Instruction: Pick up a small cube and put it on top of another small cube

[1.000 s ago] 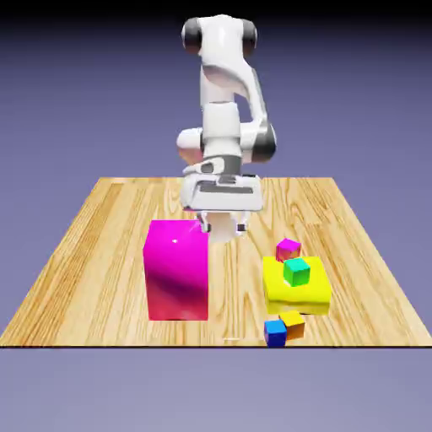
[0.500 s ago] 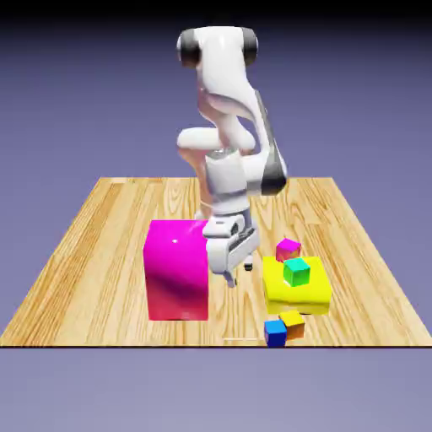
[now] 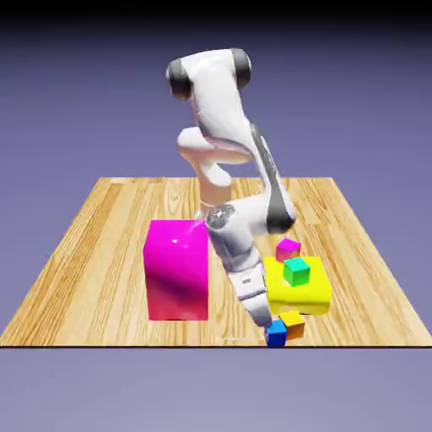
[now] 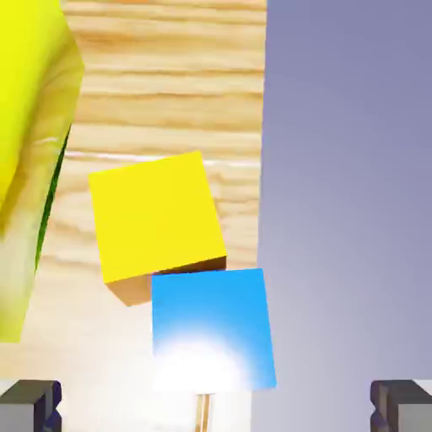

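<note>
Table spans the exterior view, the white arm reaching over it. The magenta block stands at nine o'clock, the yellow block at four, topped by the green cube. The released gripper straddles the blue cube at five; the orange cube sits at its two o'clock
</note>
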Motion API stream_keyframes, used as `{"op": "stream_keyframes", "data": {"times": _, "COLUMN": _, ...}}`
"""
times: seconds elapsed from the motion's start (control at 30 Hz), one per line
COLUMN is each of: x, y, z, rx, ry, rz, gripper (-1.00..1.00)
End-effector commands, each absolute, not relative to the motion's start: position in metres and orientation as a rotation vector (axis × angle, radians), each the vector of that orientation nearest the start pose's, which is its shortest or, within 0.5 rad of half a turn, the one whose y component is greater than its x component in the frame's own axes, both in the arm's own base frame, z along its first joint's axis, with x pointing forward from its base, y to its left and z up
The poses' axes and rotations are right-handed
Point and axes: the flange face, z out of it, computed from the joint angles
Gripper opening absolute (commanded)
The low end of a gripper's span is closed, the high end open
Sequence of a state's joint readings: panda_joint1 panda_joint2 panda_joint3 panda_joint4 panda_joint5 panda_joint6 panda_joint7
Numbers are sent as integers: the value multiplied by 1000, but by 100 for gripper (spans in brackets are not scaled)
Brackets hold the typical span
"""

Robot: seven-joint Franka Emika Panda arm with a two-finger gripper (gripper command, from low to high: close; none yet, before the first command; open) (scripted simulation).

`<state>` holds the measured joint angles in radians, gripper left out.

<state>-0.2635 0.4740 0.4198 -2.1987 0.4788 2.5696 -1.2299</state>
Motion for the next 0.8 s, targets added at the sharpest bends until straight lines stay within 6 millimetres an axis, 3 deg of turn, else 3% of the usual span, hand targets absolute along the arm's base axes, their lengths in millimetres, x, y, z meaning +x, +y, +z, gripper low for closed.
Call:
{"op": "stream_keyframes", "data": {"times": 0.0, "x": 540, "y": 84, "z": 176, "rx": -2428, "ry": -1222, "rz": -190, "gripper": 0}}
{"op": "stream_keyframes", "data": {"times": 0.17, "x": 537, "y": 106, "z": 111, "rx": -2428, "ry": -1222, "rz": -190, "gripper": 0}}
{"op": "stream_keyframes", "data": {"times": 0.2, "x": 537, "y": 106, "z": 111, "rx": -2428, "ry": -1222, "rz": -190, "gripper": -100}}
{"op": "stream_keyframes", "data": {"times": 0.23, "x": 537, "y": 106, "z": 111, "rx": -2428, "ry": -1222, "rz": -190, "gripper": -100}}
{"op": "stream_keyframes", "data": {"times": 0.4, "x": 544, "y": 86, "z": 181, "rx": -2431, "ry": -1210, "rz": -200, "gripper": -100}}
{"op": "stream_keyframes", "data": {"times": 0.43, "x": 550, "y": 95, "z": 194, "rx": -2404, "ry": -1244, "rz": -213, "gripper": -100}}
{"op": "stream_keyframes", "data": {"times": 0.5, "x": 546, "y": 120, "z": 206, "rx": -2257, "ry": -1473, "rz": -190, "gripper": -100}}
{"op": "stream_keyframes", "data": {"times": 0.77, "x": 516, "y": 200, "z": 259, "rx": -1541, "ry": -2236, "rz": -56, "gripper": -100}}
